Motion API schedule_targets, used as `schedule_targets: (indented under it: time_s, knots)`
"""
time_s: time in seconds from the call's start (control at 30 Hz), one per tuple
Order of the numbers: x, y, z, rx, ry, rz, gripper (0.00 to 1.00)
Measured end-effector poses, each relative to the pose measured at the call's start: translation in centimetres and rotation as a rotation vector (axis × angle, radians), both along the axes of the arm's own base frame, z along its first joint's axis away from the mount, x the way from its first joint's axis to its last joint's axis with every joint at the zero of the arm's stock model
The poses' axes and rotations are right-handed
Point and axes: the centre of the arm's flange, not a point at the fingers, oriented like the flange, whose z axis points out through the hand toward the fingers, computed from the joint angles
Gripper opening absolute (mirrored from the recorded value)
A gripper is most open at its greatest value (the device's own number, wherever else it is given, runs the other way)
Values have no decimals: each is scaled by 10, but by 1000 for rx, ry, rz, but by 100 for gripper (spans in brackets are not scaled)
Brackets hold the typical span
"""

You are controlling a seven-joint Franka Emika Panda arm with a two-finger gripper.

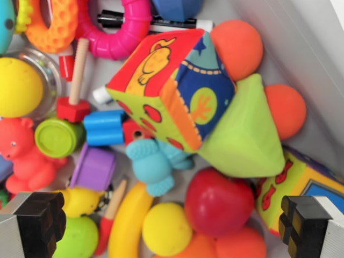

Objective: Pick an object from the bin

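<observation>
You'll see a soft fabric cube (pixel 172 86) with a yellow animal on a red panel, tilted, mid-frame. A lime-green wedge (pixel 244 134) touches its right side. Two orange balls (pixel 236 48) (pixel 286 110) sit by the wedge, near the grey bin (pixel 301 48) wall. At the top, a pink ring (pixel 115 32) lies over a black marker (pixel 172 24). A red bear (pixel 24 156) is at far left, and a teal figure (pixel 153 161) sits just below the cube.

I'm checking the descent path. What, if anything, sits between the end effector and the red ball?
Nothing visible does. The end effector is open, with the red ball exposed on top between its fingertips. A yellow ball and orange balls crowd beside it.
</observation>
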Motion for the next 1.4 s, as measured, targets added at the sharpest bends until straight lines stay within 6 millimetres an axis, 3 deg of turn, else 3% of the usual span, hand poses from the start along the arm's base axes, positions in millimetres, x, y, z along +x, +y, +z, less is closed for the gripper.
schedule_targets:
  time_s: [1.2,1.4]
  knots:
    - [6,2,-53,-12,2,459,100]
    - [6,2,-83,-12,6,465,100]
